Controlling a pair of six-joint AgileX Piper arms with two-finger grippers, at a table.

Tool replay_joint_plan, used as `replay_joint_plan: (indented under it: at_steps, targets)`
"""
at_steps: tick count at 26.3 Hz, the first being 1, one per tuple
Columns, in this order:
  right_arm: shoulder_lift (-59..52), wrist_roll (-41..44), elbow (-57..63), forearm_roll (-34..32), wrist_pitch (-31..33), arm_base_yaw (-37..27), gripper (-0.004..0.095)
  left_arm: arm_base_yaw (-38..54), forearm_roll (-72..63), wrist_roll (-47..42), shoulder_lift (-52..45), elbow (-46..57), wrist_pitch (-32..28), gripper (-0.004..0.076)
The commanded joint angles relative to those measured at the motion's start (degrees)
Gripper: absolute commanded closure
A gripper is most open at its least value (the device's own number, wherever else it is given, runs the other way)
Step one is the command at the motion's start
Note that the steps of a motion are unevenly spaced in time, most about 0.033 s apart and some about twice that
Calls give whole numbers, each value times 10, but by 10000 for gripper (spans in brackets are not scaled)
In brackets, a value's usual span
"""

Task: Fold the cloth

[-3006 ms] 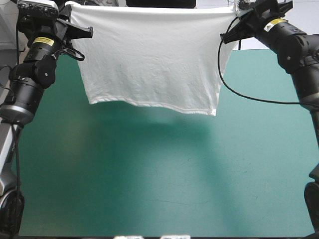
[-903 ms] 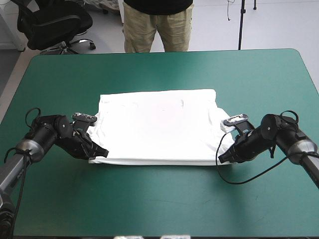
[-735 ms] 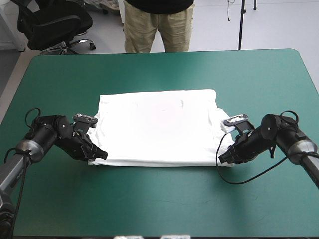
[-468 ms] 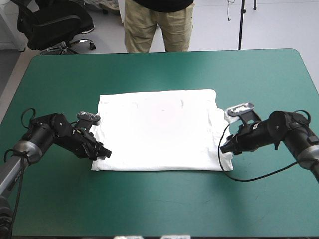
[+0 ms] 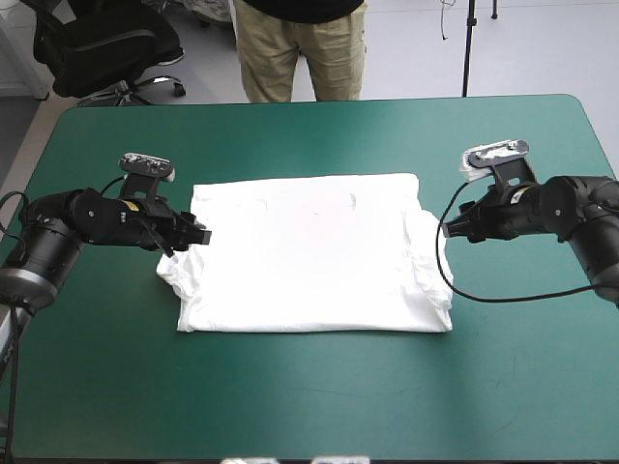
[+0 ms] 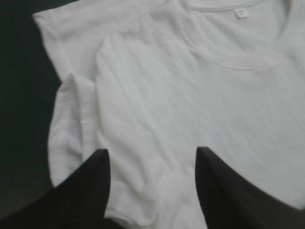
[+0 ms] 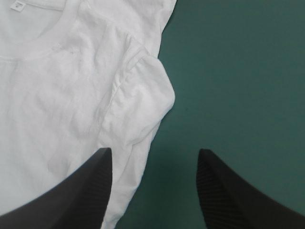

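The T-shirt (image 5: 314, 256) lies flat, a white rectangle at the middle of the teal-green cover (image 5: 309, 387), sleeves bunched at either side. The left gripper (image 5: 198, 235) hangs over the left sleeve, black fingers (image 6: 90, 186) wide apart and gripping nothing, and the right gripper (image 5: 450, 230), equally wide and empty, sits at the right sleeve's edge. A small neck label (image 6: 239, 13) shows inside the collar, its print too tiny to read.

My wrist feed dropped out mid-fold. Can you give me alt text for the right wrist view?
The right tool is open, holding nothing, above the edge of the flat white T-shirt. A rumpled sleeve lies on the teal-green cover.
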Motion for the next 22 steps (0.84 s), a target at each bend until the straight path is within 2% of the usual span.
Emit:
replay_joint_plan:
  at_steps: [1,3,9,14,19,21,22]
  targets:
    - [0,-10,-19,28,-19,-6,404,1,85,-99,0,-19,-24,325]
    - [4,-24,-19,48,-19,-6,431,18,97,-124,21,-19,-21,325]
    - [5,-89,-18,124,-19,-6,523,92,25,-124,92,-19,-39,325]
    - [5,-98,-18,134,-21,-6,546,120,-32,-79,149,-19,-63,325]
    - [5,-98,-18,134,-18,-6,549,119,-34,-79,213,-19,-66,325]
    - [5,-98,-18,134,-17,-6,557,119,-51,-63,235,-19,-57,344]
    - [5,-98,-18,134,-17,-6,571,117,-68,-33,239,-19,-51,395]
